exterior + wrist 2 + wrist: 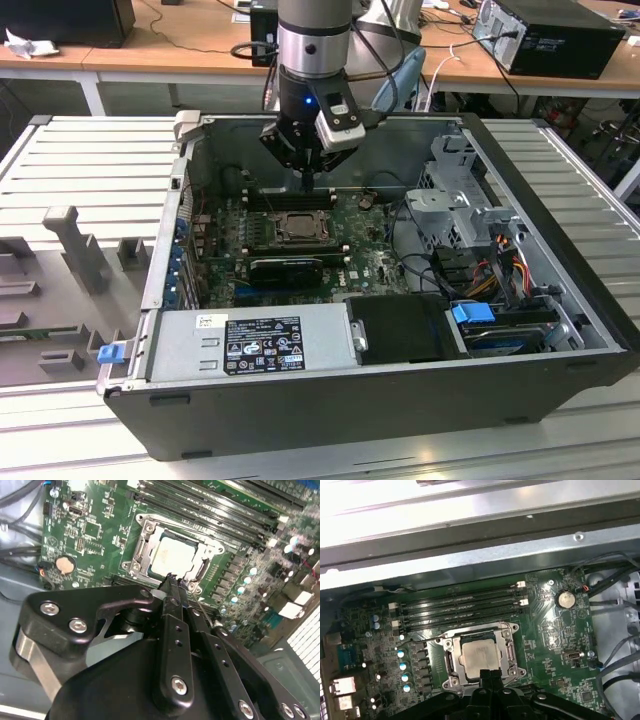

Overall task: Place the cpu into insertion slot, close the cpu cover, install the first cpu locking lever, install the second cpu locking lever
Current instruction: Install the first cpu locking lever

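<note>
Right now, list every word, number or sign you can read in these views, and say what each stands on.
No text here can be read.
Black label on the power supply: white print and symbols, too small to read.
White sticker next to it: too small to read.
Green circuit board: white markings, too small to read.
cpu: no print I can make out.
</note>
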Motion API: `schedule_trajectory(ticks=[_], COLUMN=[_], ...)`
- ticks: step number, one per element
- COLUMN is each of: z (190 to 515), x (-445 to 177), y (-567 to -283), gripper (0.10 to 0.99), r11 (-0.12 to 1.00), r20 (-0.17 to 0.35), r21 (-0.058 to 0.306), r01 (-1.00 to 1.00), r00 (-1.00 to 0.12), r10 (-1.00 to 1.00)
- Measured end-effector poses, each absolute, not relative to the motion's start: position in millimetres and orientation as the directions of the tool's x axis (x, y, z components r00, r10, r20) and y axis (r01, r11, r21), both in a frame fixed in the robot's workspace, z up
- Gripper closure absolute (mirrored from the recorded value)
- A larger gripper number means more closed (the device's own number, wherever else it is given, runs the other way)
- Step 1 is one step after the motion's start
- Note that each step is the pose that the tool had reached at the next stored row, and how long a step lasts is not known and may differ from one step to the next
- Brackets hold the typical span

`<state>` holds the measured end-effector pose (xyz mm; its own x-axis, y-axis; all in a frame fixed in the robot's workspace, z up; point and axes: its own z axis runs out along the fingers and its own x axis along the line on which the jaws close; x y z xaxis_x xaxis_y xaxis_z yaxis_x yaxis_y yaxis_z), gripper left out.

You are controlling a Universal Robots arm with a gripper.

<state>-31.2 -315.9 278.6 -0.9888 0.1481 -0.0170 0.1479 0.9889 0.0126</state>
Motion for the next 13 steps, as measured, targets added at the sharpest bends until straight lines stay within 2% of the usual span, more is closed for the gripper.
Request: schedule_trajectory(ticks=[5, 13], z=[277, 274], x=[-31, -51], y=[-316, -316], gripper=[0.98, 0.98], r11=[1.0, 1.0], r20=[-0.017, -0.017], r21=[0.013, 0.029], r01=[0.013, 0.007], r00=[-1.0, -1.0], r10=[0.013, 0.007])
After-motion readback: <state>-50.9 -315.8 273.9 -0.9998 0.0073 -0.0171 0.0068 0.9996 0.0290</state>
